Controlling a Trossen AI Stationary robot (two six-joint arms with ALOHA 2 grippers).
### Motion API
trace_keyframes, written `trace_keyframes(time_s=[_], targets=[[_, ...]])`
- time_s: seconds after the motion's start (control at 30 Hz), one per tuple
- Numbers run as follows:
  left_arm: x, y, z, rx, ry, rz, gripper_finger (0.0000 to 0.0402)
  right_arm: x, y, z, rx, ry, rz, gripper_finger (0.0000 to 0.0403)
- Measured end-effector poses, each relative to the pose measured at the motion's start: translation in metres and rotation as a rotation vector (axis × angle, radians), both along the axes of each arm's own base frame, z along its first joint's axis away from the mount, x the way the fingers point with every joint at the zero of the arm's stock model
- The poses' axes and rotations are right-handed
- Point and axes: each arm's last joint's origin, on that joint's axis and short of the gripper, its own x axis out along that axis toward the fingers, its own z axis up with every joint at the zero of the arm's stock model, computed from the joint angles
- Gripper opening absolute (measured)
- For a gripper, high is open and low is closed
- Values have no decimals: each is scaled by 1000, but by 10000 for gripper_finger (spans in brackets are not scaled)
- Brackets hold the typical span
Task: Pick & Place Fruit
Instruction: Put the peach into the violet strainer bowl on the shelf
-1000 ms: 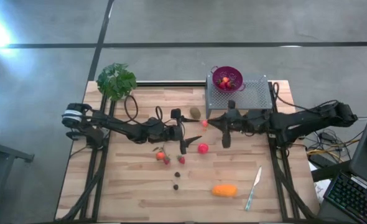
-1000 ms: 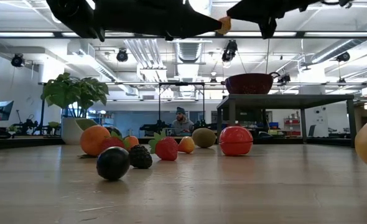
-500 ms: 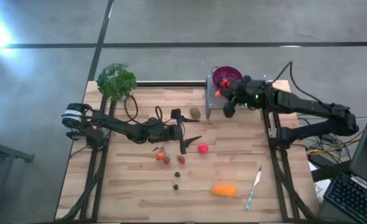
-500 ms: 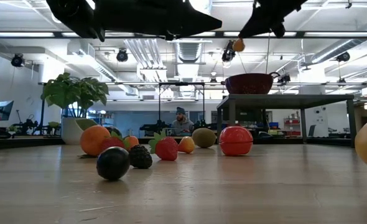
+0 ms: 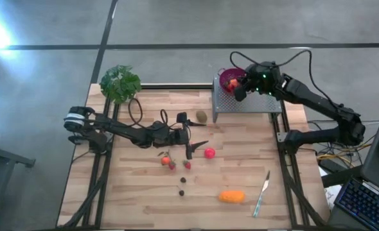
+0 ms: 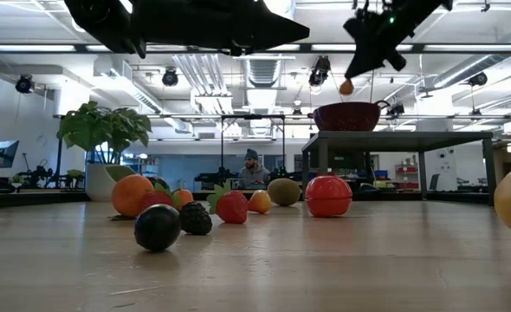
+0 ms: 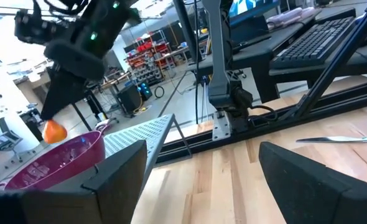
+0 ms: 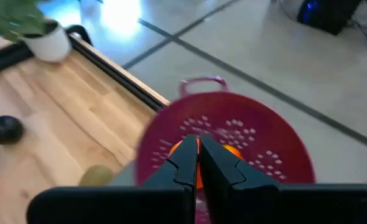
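Nearest the bench's front edge lay the oblong orange piece and the knife. At mid-bench I kept the left tool released, waiting above the strawberries. At the far edge my right tool, clenched on a small orange fruit, hung over the magenta colander on its rack, ready to drop.

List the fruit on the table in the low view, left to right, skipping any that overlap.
Round orange fruit → glossy dark round plum → red strawberry with green leaves → brown-green kiwi → shiny red ball.
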Motion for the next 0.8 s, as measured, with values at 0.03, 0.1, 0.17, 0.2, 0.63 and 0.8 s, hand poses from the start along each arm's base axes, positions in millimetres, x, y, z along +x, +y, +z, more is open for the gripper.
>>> trace_keyframes(time_s=[0.03,0.1,0.17,0.2,0.63,0.8], targets=[[0,0,0,-1,0,0,314,0,-5,-3,12,7,-4,8],[0,0,0,-2,0,0,314,1,-14,-8,36,19,-7,8],[0,0,0,-2,0,0,314,2,-22,-15,59,36,-20,8],[0,0,0,-2,0,0,314,3,-26,-18,67,47,-30,8],[0,0,-1,-1,9,0,314,25,-63,-38,105,148,-56,8],[0,0,-1,-2,9,0,314,31,-70,-40,109,192,-68,8]])
